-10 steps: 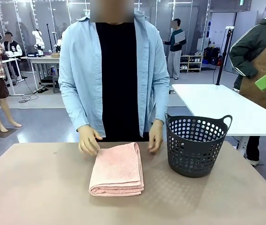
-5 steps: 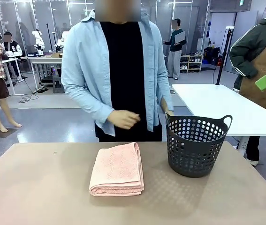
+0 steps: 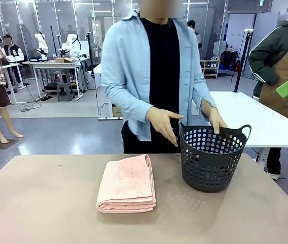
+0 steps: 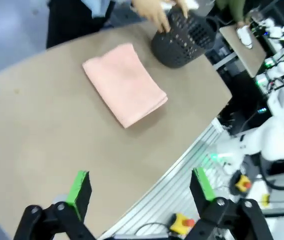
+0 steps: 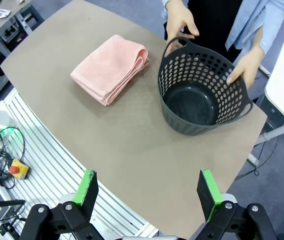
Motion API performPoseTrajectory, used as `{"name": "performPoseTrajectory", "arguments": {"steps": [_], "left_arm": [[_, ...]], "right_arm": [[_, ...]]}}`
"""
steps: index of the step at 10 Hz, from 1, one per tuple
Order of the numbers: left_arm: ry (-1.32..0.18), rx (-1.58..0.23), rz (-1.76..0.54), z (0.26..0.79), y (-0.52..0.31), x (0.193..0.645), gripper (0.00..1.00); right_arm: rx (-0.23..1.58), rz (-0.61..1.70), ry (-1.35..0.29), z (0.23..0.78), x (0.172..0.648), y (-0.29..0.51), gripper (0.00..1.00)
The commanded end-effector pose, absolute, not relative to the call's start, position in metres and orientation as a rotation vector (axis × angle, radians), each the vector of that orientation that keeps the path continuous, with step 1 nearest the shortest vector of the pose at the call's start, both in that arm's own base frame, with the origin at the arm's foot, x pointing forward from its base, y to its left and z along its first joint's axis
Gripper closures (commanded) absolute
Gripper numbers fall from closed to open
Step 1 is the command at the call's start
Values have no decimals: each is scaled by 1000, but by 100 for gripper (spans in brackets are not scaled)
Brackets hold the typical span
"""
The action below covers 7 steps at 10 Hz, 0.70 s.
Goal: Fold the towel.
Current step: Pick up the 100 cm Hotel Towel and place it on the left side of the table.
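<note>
Plain folded towel (image 3: 127, 184) beside unlabelled basket (image 3: 212, 157), no legible print.

The left gripper (image 4: 140, 186) is black, with a bright green pad on the inner face of each finger and round pivot bolts at the knuckles, seen at five and seven o'clock in the left wrist view. The right gripper (image 5: 147, 194) is built the same: black linkages, green pads (image 5: 88, 187), silver-ringed screws at the joints. The person (image 3: 156, 76) wears a light blue button shirt hanging unbuttoned over a black top, its long sleeves turned back at the cuffs, with dark trousers below.
</note>
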<state>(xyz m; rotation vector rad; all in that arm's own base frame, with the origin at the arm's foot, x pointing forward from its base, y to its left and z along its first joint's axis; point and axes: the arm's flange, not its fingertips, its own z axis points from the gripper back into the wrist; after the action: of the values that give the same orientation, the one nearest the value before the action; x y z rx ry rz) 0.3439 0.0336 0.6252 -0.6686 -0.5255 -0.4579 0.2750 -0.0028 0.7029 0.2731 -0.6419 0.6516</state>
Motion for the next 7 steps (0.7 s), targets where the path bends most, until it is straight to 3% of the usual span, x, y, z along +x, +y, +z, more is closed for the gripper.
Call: {"name": "performPoseTrajectory", "arguments": {"steps": [1,7], "left_arm": [[-507,-627,-354,592,0,375,0],[-377,-726,-123,432,-86,440,0]], "right_arm": [[268,634,-640,703,276,-2,0],[268,634,-640,703,276,-2,0]]}}
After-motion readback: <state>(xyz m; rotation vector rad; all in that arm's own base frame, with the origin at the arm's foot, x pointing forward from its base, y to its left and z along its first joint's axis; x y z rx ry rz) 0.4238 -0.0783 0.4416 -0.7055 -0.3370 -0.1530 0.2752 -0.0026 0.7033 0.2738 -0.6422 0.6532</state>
